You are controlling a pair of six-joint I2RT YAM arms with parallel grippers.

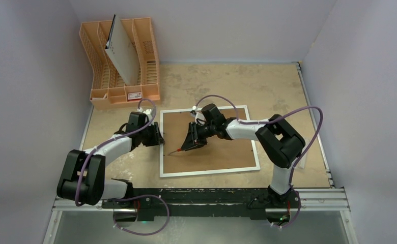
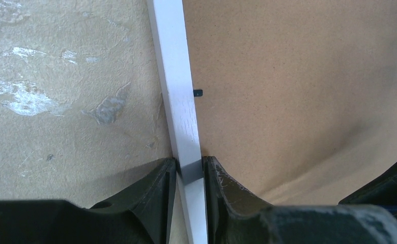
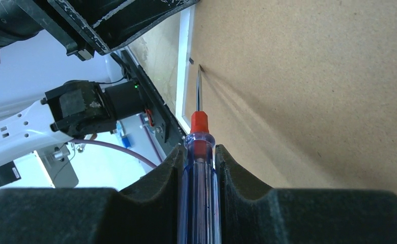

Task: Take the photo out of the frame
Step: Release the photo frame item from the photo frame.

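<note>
The frame (image 1: 211, 171) lies face down mid-table, its brown fibreboard back (image 1: 222, 145) up inside a narrow white border. The photo is hidden under the back. My left gripper (image 1: 158, 136) is shut on the frame's left border; in the left wrist view the fingers (image 2: 190, 170) pinch the white strip (image 2: 178, 91), near a small black tab (image 2: 198, 92). My right gripper (image 1: 189, 144) is shut on a screwdriver (image 3: 200, 152) with a clear blue handle and red collar. Its tip rests on the back beside a black tab (image 3: 191, 60) near the left border.
An orange plastic rack (image 1: 101, 86) stands at the back left, with a grey-white board with small holes (image 1: 121, 53) leaning in it. Walls close in on the left, back and right. A black rail (image 1: 201, 195) runs along the near edge.
</note>
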